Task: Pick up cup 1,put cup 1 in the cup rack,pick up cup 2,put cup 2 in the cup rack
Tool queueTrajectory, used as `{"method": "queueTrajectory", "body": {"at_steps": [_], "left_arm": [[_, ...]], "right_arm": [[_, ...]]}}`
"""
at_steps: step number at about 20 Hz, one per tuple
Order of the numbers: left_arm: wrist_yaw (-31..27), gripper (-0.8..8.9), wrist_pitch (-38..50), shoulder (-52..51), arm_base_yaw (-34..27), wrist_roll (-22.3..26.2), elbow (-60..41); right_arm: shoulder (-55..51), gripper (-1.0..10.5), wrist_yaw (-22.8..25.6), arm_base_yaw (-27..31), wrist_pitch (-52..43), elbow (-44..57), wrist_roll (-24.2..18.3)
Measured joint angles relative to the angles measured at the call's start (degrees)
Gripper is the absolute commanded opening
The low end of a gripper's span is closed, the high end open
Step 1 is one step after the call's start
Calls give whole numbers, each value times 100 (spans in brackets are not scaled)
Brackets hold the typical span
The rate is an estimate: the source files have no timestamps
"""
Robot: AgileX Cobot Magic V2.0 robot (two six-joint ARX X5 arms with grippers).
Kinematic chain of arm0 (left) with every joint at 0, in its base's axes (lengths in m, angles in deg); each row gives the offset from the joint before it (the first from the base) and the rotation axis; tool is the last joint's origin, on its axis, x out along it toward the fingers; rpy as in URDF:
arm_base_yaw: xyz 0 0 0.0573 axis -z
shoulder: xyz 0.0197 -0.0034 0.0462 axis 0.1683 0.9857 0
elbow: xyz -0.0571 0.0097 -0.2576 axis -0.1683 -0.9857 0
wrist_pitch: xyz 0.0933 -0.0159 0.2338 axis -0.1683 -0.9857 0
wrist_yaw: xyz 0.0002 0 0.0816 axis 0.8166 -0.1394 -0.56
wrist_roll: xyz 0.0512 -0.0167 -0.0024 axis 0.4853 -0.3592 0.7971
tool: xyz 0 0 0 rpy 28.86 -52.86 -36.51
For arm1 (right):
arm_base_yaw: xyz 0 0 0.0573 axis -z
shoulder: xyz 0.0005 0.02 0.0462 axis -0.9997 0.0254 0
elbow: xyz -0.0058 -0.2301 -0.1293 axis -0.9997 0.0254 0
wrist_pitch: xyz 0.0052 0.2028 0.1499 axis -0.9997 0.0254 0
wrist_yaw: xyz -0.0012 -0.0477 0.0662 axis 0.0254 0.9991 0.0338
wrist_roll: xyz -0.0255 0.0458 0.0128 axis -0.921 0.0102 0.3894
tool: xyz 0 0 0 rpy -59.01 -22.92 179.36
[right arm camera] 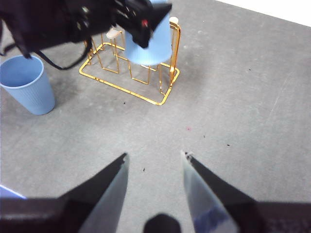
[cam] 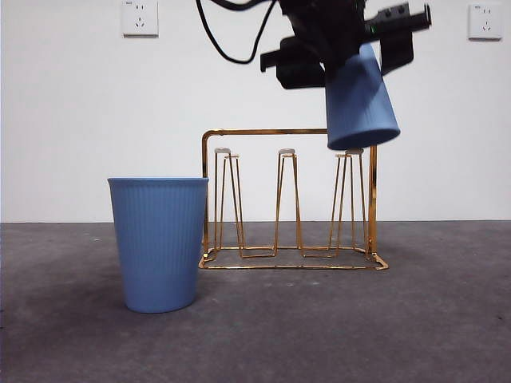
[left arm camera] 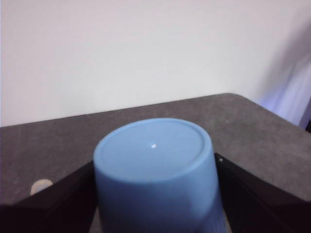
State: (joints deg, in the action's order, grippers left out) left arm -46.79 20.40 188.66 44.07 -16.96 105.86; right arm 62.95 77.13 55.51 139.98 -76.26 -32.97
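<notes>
My left gripper (cam: pixel 343 49) is opening around a blue cup (cam: pixel 361 100), upside down and slightly tilted. The cup's mouth hovers just above the white tip of the right prong (cam: pixel 354 151) of the gold wire cup rack (cam: pixel 287 132). In the left wrist view the cup's base (left arm camera: pixel 154 165) fills the space between my black jaws. A second blue ribbed cup (cam: pixel 160 243) stands upright on the table, just left of the rack. My right gripper (right arm camera: pixel 155 158) hangs open over bare grey table, well away from the rack (right arm camera: pixel 163 99) and from the standing cup (right arm camera: pixel 26 87).
The grey table (cam: pixel 399 319) runs back to a white wall with two sockets (cam: pixel 140 17). A black cable (cam: pixel 227 48) trails from the left arm above the rack. The rack's other prongs (cam: pixel 287 152) carry nothing.
</notes>
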Motion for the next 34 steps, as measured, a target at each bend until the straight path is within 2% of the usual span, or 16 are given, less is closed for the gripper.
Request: {"method": "queueTrajectory", "body": {"at_steps": [8,16,25,34], "left_arm": [[-37,-8,-70,184,0,-9,0],[-20,-8,-391,584,9,-354,2],[-17,-8,-785,605,28,-457,2],[334,-8,-1043,754,20,-610,72]], "right_arm": [[0,189,0,0,-7,0,-17],[-2,189,0,0,-7,0,-90],[-2,189,-4,0,-20,0,-127],[-2,189,-2,0,-28,0,-144]]}}
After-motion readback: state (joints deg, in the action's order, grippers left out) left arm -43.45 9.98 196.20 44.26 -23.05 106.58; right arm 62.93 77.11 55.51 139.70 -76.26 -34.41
